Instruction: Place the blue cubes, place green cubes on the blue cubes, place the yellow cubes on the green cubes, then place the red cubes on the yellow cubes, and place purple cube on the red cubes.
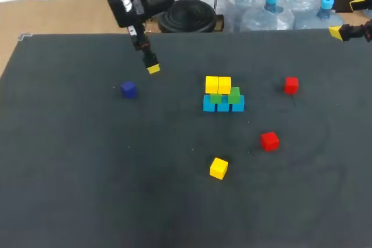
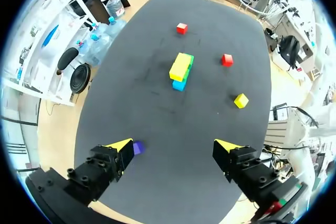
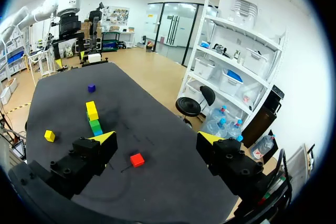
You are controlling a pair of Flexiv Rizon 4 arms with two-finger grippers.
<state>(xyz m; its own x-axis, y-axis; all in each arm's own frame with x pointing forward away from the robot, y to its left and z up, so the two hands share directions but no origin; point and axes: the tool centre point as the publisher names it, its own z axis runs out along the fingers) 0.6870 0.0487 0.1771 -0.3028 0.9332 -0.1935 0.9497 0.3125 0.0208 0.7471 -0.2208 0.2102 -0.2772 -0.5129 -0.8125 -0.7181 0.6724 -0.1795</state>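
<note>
In mid-table stands a stack: a row of blue cubes (image 1: 224,105), green cubes (image 1: 225,96) on them, and two yellow cubes (image 1: 218,84) on top. Loose on the table lie a yellow cube (image 1: 218,168), two red cubes (image 1: 269,141) (image 1: 291,85) and a purple cube (image 1: 128,89). My left gripper (image 2: 175,145) hangs open above the back left, with the purple cube (image 2: 137,148) on the table well below the fingertips. Over the far right edge, my right gripper (image 3: 157,138) is open and holds nothing. A red cube (image 3: 137,159) lies below, well ahead of its fingers.
The dark table (image 1: 87,190) has bare room across the whole front and the left side. The loose cubes lie spread around the stack, which is seen from the left wrist as a short wall (image 2: 181,70).
</note>
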